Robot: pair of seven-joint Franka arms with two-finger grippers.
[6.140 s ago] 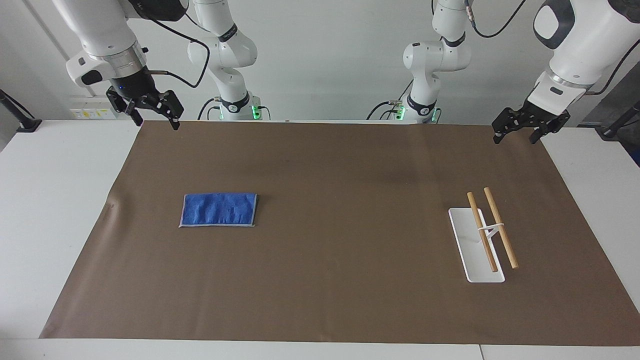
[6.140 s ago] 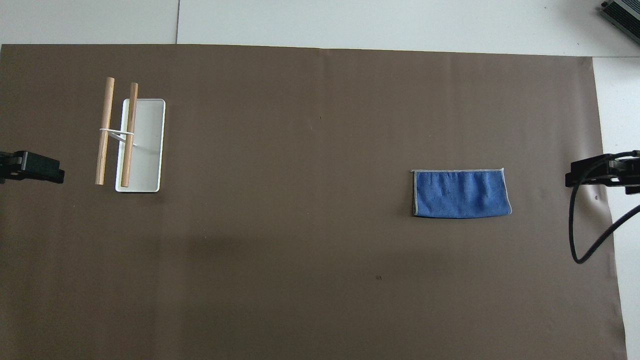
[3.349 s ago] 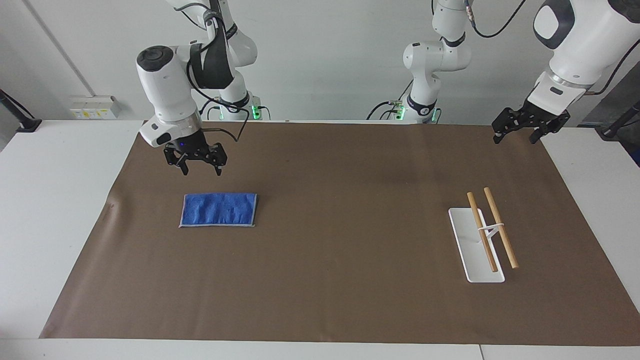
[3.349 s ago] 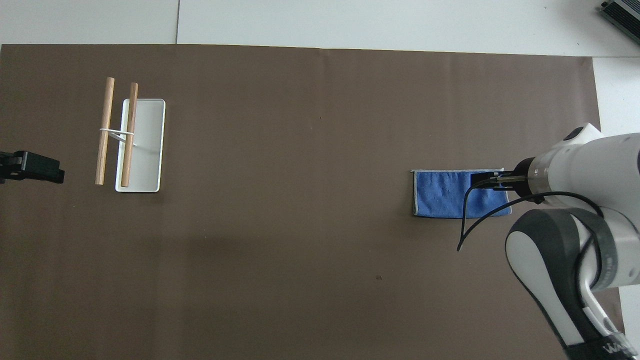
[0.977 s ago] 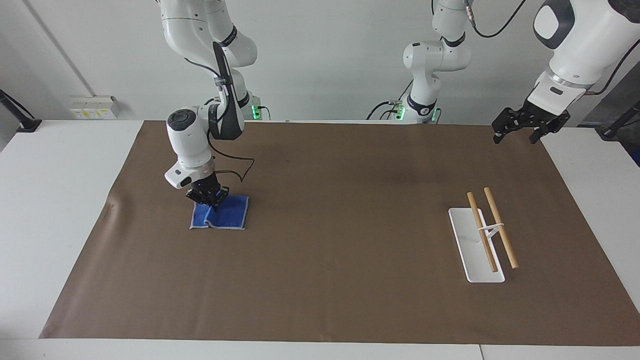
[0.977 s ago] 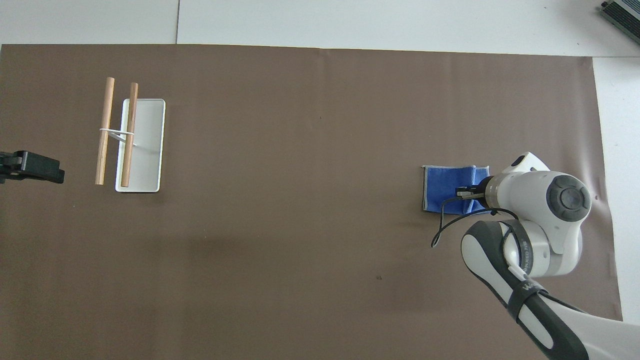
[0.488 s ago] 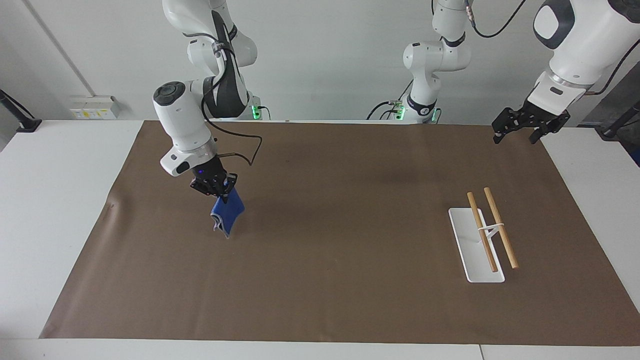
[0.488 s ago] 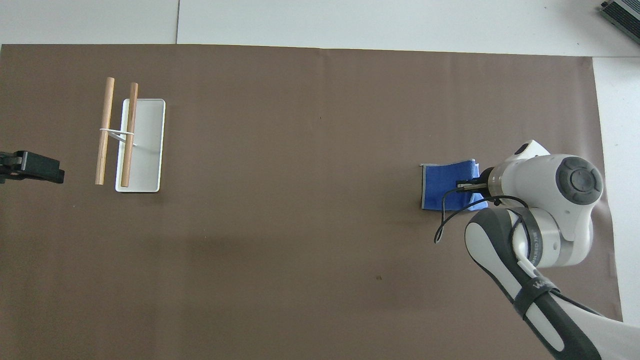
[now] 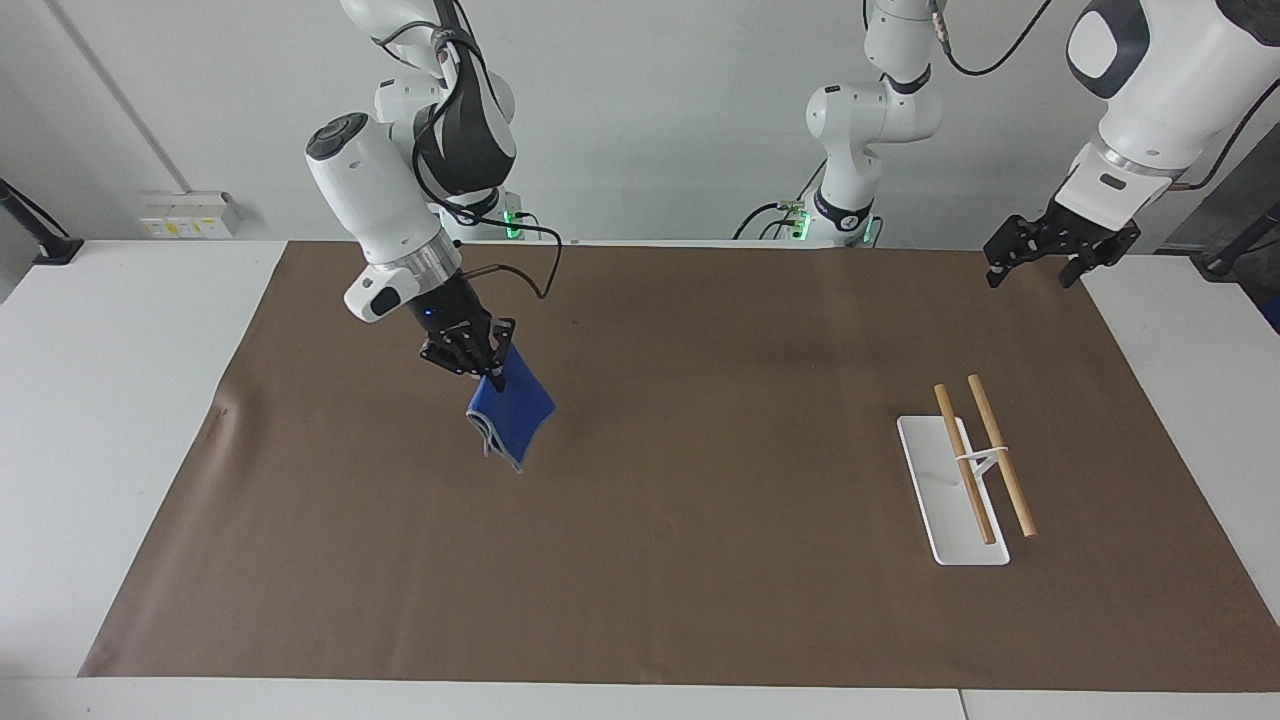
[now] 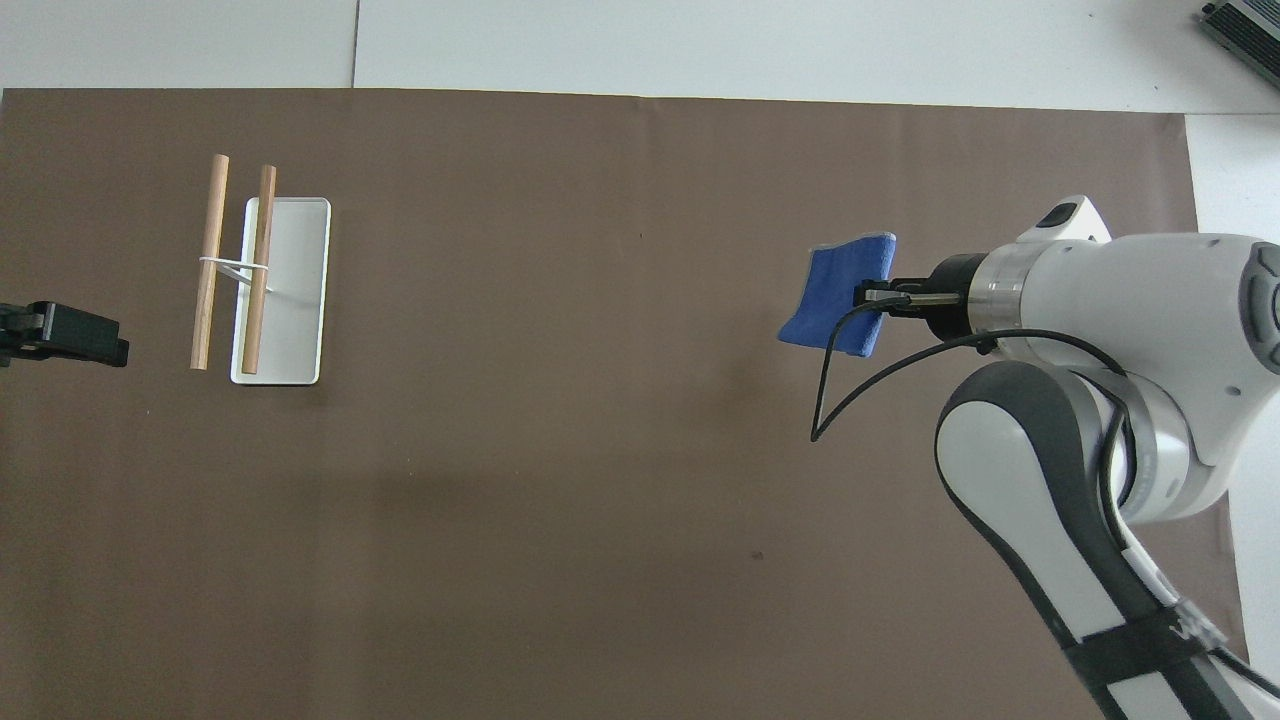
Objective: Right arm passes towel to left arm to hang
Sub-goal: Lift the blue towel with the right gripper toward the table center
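The blue towel (image 9: 510, 416) (image 10: 838, 305) hangs folded in the air over the brown mat, clear of its surface. My right gripper (image 9: 490, 372) (image 10: 872, 297) is shut on the middle of the towel's upper edge, its arm reaching out from the right arm's end of the table. My left gripper (image 9: 1035, 262) (image 10: 90, 345) waits open and raised over the mat's edge at the left arm's end, holding nothing. The rack with two wooden rods (image 9: 980, 458) (image 10: 232, 262) stands on its white base at that same end.
A brown mat (image 9: 700, 560) (image 10: 560, 480) covers most of the white table. The rack's white base (image 9: 935, 500) (image 10: 295, 300) lies flat on it. A black cable (image 10: 850, 370) loops from the right wrist.
The right arm has lifted the towel off the mat and carried it higher and toward the table's middle. The left arm has not moved.
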